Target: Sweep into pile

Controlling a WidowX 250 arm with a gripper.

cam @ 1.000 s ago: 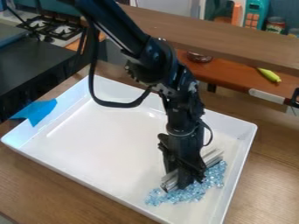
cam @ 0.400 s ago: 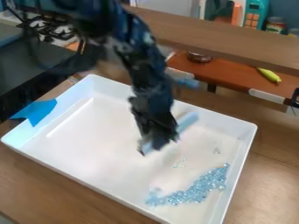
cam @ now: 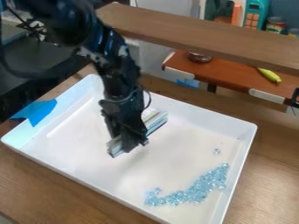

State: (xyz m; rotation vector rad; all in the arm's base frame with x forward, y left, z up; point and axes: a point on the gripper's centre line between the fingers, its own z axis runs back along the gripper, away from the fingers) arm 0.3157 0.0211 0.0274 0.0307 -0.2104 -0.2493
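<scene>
Gripper with sweeping bar over white tray.

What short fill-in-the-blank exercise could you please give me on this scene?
The main band of beads is curved, not ____.
The beads lie in a tray coloured ____.
The tape on the tray's edge is coloured ____.
The hand holding the sweeping tool is coloured ____.

Missing words, in order: straight; white; blue; black.
</scene>
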